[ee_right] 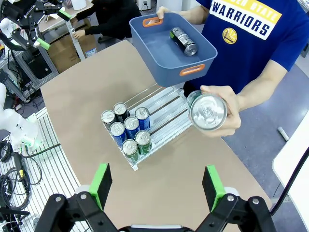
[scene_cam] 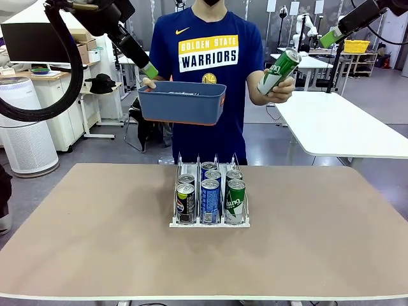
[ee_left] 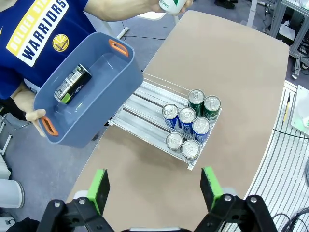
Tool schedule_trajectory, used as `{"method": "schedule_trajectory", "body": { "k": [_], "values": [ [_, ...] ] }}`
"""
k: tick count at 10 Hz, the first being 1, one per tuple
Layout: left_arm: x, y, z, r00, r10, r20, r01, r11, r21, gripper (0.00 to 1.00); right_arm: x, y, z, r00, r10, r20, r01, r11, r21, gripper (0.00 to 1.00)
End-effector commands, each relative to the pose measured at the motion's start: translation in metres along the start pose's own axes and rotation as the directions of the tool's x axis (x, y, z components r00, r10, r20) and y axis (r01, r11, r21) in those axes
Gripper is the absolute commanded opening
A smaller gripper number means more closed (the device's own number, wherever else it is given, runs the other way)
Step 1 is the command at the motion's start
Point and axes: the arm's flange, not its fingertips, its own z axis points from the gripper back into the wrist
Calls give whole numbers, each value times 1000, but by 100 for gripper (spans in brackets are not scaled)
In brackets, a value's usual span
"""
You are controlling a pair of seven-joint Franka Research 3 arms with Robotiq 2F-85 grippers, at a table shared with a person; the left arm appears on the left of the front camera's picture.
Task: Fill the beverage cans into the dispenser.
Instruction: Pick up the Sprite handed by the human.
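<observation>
On the table (scene_cam: 95, 242) the dispenser (scene_cam: 209, 225) stands near the middle and holds 7 beverage cans (scene_cam: 210, 201): 2 black on the left, 3 blue in the middle, 2 green on the right. Beyond it, a person holds a blue-grey bin (scene_cam: 182, 102) with 1 black can (ee_left: 72, 83) lying inside, and a tilted green can (scene_cam: 280, 70). The left hand (ee_left: 154, 181) and right hand (ee_right: 157, 178) hang high above the table, fingers spread, empty.

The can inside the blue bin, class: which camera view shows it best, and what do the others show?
The left wrist view: it looks down into the bin, where the can lies on its side, label up. The right wrist view also looks in, showing it smaller. The front view faces the bin's outer wall.
</observation>
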Motion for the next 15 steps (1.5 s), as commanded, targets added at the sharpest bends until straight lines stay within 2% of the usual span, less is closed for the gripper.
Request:
{"method": "schedule_trajectory", "body": {
  "k": [1, 15],
  "values": [
    [0, 0, 1, 1000, 1, 0, -1, 1000, 3, 100, -1, 0, -1, 1000, -1, -1, 1, 1000, 2, 100],
    [0, 0, 1, 1000, 1, 0, -1, 1000, 3, 100, -1, 0, -1, 1000, -1, -1, 1, 1000, 2, 100]
  ]
}}
